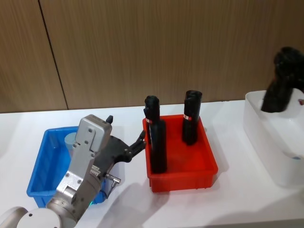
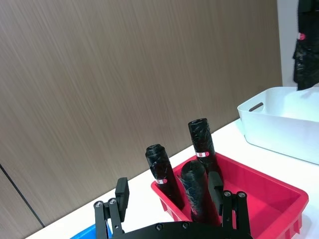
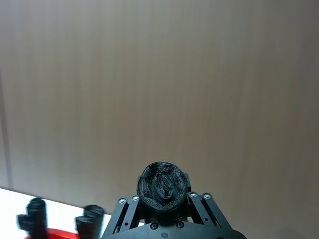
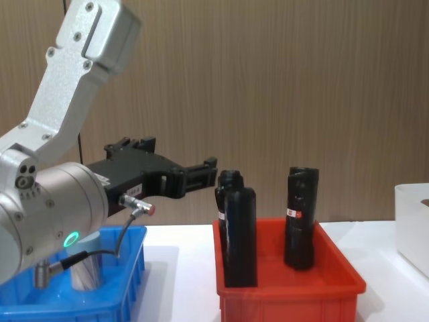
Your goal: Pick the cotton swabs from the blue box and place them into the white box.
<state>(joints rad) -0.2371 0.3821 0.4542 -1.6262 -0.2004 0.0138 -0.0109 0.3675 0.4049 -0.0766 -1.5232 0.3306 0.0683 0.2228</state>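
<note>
One tub of cotton swabs [image 1: 71,139] with a pale lid stands in the blue box [image 1: 40,164] at the left, and appears from the side as a grey cylinder [image 4: 84,272]. My left gripper [image 1: 126,129] hovers open over the blue box's right side, pointing at the red bin, with nothing between its fingers [image 2: 122,193]. My right gripper [image 1: 283,90] hangs over the white box [image 1: 266,137] at the right, opening around a roll of black plastic bags.
Between the two boxes stands a red bin [image 1: 183,173] holding tall rolls of black plastic bags, which rise well above its rim. A wooden wall runs behind the white table. The white box's wall [image 4: 412,225] shows at the right edge of the chest view.
</note>
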